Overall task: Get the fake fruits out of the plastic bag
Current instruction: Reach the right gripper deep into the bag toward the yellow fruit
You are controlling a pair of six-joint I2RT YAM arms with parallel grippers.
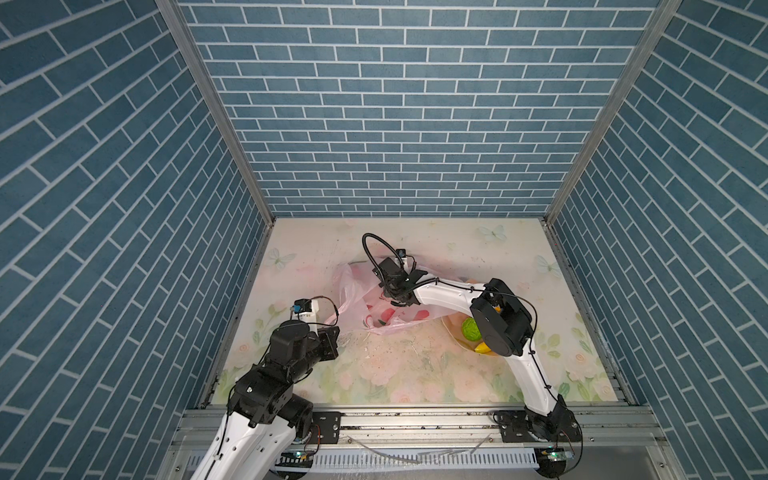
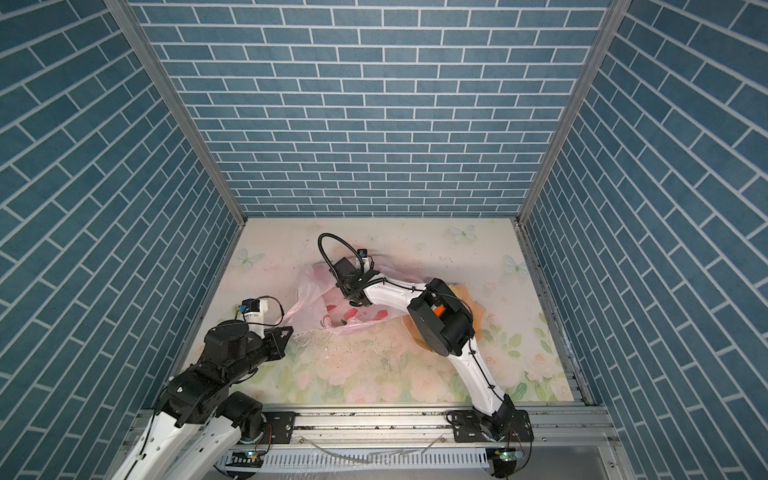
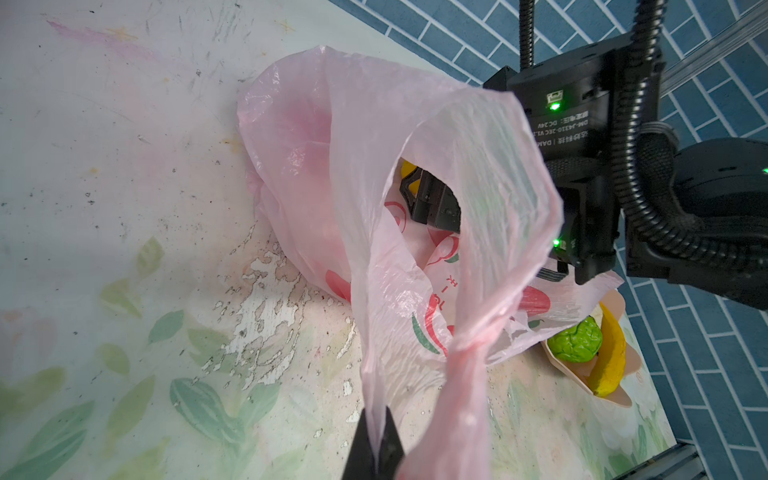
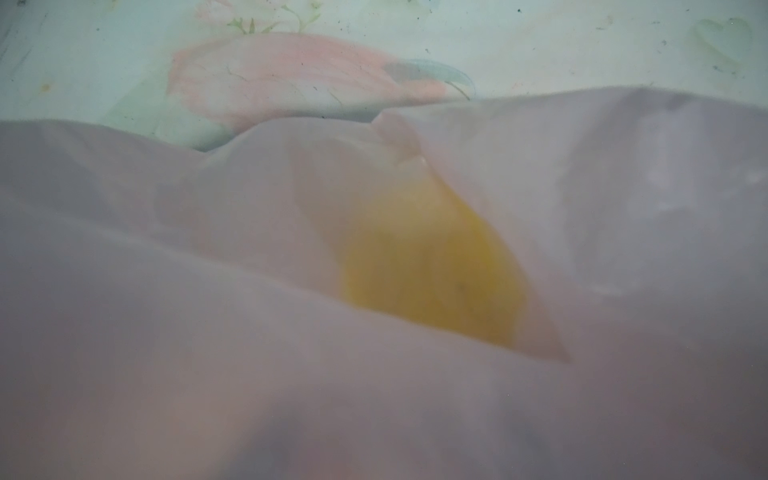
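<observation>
The pale pink plastic bag (image 1: 357,286) (image 2: 313,286) lies across the middle of the mat, mouth facing the left arm. My left gripper (image 3: 376,446) (image 1: 336,329) is shut on one loop handle and holds it taut. My right gripper (image 3: 422,197) is inside the bag mouth beside a yellow fruit (image 3: 408,168); how its jaws stand is hidden. In the right wrist view the bag film (image 4: 208,332) covers the lens, and the yellow fruit (image 4: 428,266) shows through it. A bumpy green ball (image 3: 575,338) (image 1: 471,328) and a banana (image 3: 611,357) (image 1: 484,348) lie outside the bag.
The green ball and banana rest in a peach-coloured bowl (image 3: 615,399) (image 2: 478,311) right of the bag, partly under my right arm's elbow (image 1: 498,320). Blue brick walls close in three sides. A metal rail (image 1: 415,419) runs along the front edge.
</observation>
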